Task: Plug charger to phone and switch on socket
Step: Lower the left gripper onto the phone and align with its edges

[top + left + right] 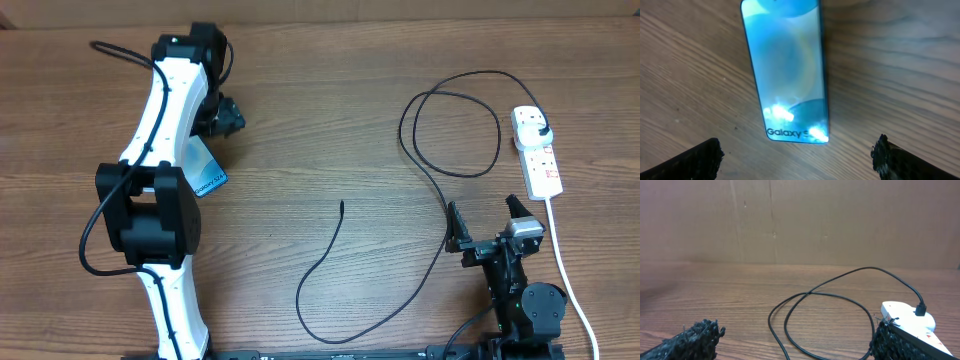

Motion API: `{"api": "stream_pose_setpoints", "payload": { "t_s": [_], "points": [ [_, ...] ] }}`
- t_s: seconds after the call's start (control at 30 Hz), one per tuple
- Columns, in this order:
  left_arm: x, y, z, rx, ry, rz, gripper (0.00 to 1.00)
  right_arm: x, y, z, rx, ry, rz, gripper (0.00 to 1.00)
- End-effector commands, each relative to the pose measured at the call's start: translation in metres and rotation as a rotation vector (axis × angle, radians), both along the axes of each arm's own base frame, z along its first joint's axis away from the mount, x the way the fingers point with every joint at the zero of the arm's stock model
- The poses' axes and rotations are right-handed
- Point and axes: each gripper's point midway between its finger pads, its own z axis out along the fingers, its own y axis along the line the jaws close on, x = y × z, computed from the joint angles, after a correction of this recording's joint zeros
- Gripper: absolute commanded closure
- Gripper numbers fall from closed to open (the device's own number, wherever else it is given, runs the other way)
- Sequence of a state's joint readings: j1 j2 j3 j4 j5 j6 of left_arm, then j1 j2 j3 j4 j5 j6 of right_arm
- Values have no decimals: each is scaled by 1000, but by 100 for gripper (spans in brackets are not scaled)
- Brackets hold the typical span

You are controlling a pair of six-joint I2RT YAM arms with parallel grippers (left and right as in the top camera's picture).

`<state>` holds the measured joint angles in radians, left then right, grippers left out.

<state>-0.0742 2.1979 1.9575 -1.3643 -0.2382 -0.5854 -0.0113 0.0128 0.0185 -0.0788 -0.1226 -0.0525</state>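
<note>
Left claw wide over Galaxy phone; right claw wide too. Step: secure phone. Next: close on its edges.

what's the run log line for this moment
left hand: open, phone ahead | right hand: open, empty | charger: in socket, not in phone

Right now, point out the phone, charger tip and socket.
phone (787, 75), left wrist view, middle of the lit screen.
charger tip (341, 205), overhead view, free end of the black cable.
socket (542, 165), overhead view, white body by the switches.
</note>
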Motion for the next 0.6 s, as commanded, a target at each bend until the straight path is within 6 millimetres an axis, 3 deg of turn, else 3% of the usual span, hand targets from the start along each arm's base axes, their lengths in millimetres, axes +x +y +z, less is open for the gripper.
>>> {"api": "stream_pose_setpoints", "payload": {
  "t_s": [0.0,0.43,0.57],
  "points": [
    [-9,6,-21,-1,32,36,0,0,1,-2,-1,-5,3,0],
    [-4,1,-37,-131,14,49,0,0,1,-2,-1,-5,3,0],
    [-6,13,-37,-155,20,67,0,0,1,-2,-1,-5,3,0]
  ]
}}
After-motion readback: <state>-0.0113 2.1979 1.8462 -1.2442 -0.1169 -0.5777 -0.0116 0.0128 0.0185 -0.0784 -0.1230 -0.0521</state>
